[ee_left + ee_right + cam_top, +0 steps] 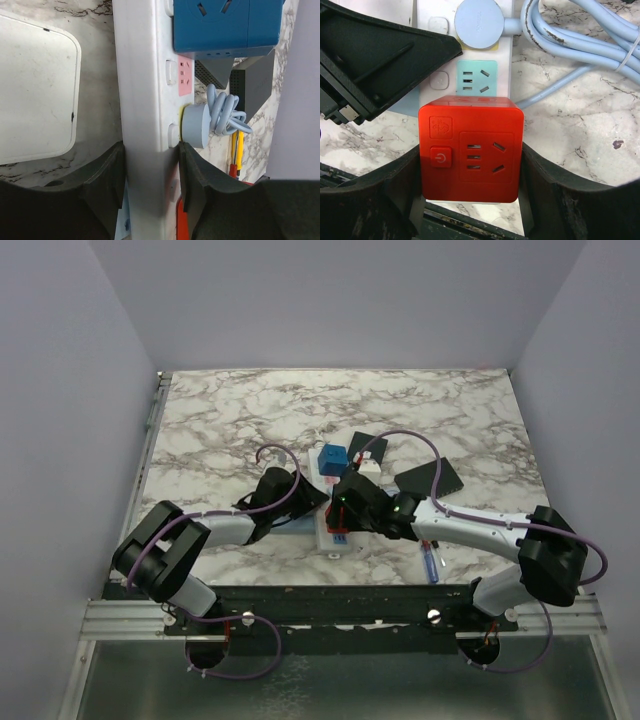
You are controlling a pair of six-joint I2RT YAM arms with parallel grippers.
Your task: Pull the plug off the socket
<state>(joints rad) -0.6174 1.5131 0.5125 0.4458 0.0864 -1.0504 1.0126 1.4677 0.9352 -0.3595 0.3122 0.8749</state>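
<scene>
The socket (pixel 145 100) is a long white power strip lying on the marble table between both arms (pixel 333 536). My left gripper (pixel 150 175) is shut on it, its black pads pressed against the strip's two long sides. A red cube-shaped plug (pixel 470 150) sits in the near end of the socket (pixel 505 75). My right gripper (pixel 470 167) is shut on this red plug, one finger against each side. Further along the strip sit a round pale-blue plug (pixel 479 22) with a coiled cable (pixel 570 35) and a blue cube (pixel 225 25).
A small white flat box (pixel 30 90) lies to the left of the strip. A dark flat square (pixel 432 478) and a red-and-yellow screwdriver (pixel 236 150) lie to its right. The left gripper's black body (pixel 380 60) stands close beside the red plug.
</scene>
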